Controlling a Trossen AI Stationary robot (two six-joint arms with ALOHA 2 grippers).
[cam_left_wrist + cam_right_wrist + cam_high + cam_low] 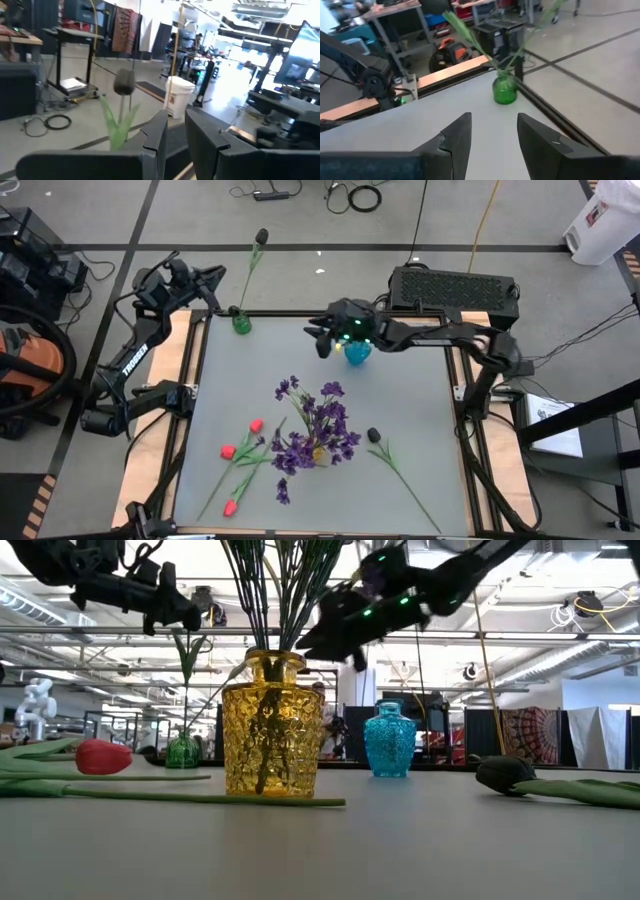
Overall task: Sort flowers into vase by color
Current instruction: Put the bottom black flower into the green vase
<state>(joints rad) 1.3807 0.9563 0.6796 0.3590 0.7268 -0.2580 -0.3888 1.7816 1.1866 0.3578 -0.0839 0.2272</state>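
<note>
A small green vase (240, 323) stands at the table's far left corner with two black-headed flowers (261, 237) in it, one leaning out past the far edge. My left gripper (215, 280) hovers open just left of that stem, level; the bloom (124, 82) shows beyond its fingers. My right gripper (322, 340) hangs open and empty above the table beside the blue vase (357, 352), pointing toward the green vase (504, 91). The yellow vase (270, 725) holds the purple sprays (318, 425). Three red tulips (240, 452) and another black flower (374, 435) lie on the table.
A black box (455, 288) sits beyond the far right edge. Wooden rails (185, 380) frame the table. Bare tabletop (420, 400) lies on the right side, and between the green vase and the blue one.
</note>
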